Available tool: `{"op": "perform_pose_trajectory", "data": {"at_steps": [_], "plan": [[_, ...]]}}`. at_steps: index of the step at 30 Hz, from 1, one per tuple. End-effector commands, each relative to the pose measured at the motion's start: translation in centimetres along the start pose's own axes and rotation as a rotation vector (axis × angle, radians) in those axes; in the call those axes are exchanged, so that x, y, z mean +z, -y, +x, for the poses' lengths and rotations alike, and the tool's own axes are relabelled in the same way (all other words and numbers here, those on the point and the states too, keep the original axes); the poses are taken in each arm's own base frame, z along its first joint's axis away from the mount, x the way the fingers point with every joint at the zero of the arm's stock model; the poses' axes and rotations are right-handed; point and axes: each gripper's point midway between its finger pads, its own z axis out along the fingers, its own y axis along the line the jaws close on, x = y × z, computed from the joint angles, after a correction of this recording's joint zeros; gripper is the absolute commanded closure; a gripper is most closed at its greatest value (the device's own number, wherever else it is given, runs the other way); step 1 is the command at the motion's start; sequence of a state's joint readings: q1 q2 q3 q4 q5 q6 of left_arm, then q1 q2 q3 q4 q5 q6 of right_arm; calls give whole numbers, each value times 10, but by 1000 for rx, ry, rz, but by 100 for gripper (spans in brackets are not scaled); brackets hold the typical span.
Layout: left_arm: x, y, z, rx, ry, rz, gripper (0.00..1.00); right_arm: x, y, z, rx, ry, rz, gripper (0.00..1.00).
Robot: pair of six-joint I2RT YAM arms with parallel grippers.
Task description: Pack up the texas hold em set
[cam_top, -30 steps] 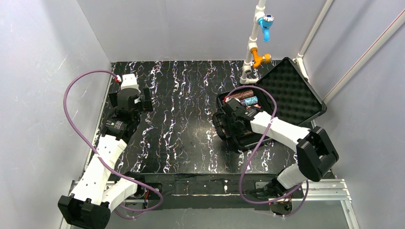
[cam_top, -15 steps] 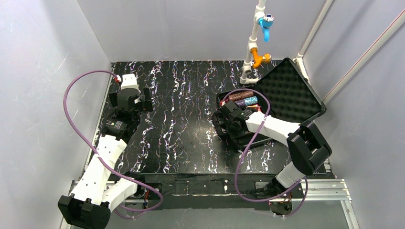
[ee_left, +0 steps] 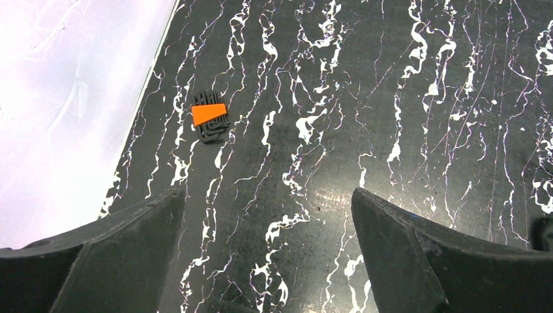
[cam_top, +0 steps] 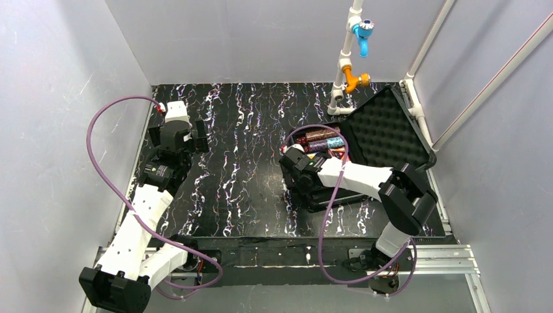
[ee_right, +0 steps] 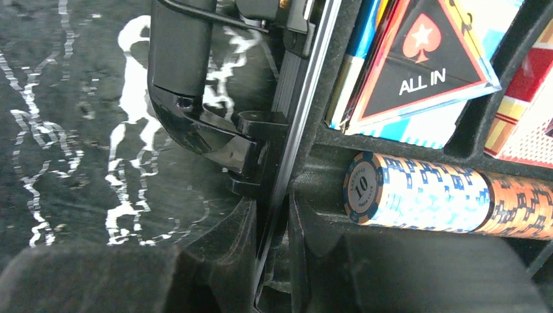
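Observation:
The black case [cam_top: 329, 195] of the texas hold em set lies open at the table's right, its foam-lined lid [cam_top: 385, 134] raised behind it. Chip rolls [cam_top: 319, 135] fill its back slots. My right gripper [cam_top: 295, 171] is shut on the case's left wall [ee_right: 306, 117], one finger outside and one inside. Close by in the right wrist view lie a blue and orange chip roll [ee_right: 424, 199], a triangular "ALL IN" marker [ee_right: 424, 65] and a red card deck [ee_right: 528, 111]. My left gripper [cam_top: 177, 138] hangs open over bare table [ee_left: 266, 195], far from the case.
The case's black handle [ee_right: 189, 65] sticks out just left of the gripped wall. A small black piece with an orange patch [ee_left: 210, 116] lies near the left wall. A white pipe with blue and orange fittings [cam_top: 345, 65] rises behind the case.
My right gripper has closed onto the case's left wall, and the case with its lid has slid left and turned a little. The left arm has not moved.

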State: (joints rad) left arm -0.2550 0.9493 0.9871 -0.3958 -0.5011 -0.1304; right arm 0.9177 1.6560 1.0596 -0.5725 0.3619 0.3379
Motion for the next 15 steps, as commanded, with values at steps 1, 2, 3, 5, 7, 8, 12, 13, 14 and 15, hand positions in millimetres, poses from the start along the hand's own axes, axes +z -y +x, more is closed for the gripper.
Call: {"op": "perform_pose_trajectory", "data": {"at_steps": [1,2,3,5,7,8,12,13,14,15], "plan": [[-2,-5,-2,0,14,-20,1,-7,-101,11,-49,-44,-313,92],[-2,-6,-2,0,14,-21,1,-8,-109,10,-59,-40,-323,92],[-2,-6,-2,0,15,-21,1,-10,-118,9,-69,-37,-333,93],[-2,-6,-3,-1,17,-22,1,-11,-135,9,-92,-36,-349,93],[-3,-7,-3,0,17,-23,1,-15,-152,6,-113,-28,-365,93],[-3,-7,-3,0,19,-24,1,-15,-161,7,-123,-31,-371,93],[-4,-8,-4,-1,23,-28,1,-21,-194,4,-156,-20,-410,93],[-4,-8,-4,-1,23,-30,1,-23,-202,2,-160,-16,-418,93],[-4,-9,-4,-1,23,-32,1,-25,-210,-1,-163,-10,-427,93],[-4,-9,-4,-1,25,-33,1,-26,-216,-2,-168,-7,-435,93]]}}
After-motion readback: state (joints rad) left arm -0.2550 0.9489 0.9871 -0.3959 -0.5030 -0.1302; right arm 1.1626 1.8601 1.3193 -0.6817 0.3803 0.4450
